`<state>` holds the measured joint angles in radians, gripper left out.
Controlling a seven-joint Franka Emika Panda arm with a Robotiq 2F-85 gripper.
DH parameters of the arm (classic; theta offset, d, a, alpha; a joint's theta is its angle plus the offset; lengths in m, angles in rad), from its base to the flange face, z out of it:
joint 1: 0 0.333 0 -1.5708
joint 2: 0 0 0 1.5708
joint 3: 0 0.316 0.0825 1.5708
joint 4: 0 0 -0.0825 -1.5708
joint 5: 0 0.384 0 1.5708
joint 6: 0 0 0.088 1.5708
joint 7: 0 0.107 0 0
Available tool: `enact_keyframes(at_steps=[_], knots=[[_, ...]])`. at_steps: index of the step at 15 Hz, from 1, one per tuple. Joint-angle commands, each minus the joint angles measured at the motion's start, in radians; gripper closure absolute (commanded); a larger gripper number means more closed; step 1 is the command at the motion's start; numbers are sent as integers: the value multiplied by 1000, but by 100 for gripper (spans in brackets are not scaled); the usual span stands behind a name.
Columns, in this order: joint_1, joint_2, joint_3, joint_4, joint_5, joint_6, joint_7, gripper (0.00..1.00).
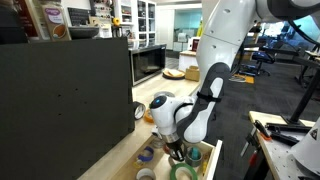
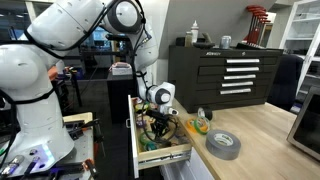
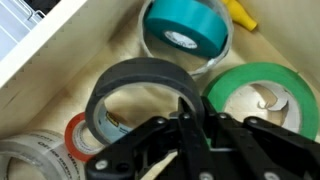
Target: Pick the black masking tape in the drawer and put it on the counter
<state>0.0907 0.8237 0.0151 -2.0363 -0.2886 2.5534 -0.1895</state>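
In the wrist view the black masking tape [image 3: 140,75] sits tilted in the drawer [image 3: 110,45], a dark ring with bare wood showing through its hole. My gripper [image 3: 192,105] is down in the drawer with its two fingers closed on the ring's right wall, one finger inside the ring and one outside. In both exterior views the gripper [image 1: 178,152] [image 2: 158,130] reaches down into the open drawer [image 1: 210,160] [image 2: 160,155]; the black tape is hidden there. The light wood counter [image 2: 265,150] runs beside the drawer.
A green tape roll [image 3: 265,85] touches the black ring's right side; a teal roll [image 3: 185,30] lies beyond it, and a red-edged roll [image 3: 70,140] and a clear roll [image 3: 25,155] at the left. A grey tape roll [image 2: 223,144] lies on the counter. A black cabinet [image 1: 65,90] stands close by.
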Motion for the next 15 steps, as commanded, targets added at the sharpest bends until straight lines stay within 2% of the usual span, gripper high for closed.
enact_keyframes(at_steps=[1,6,11,15], knots=[[39,-87,-35,-43,-20,-53,41,97],[22,-163,-16,-45,17,-135,47,96],[-29,-296,15,-82,131,-246,46,97],[-54,-398,10,-117,208,-260,54,97]])
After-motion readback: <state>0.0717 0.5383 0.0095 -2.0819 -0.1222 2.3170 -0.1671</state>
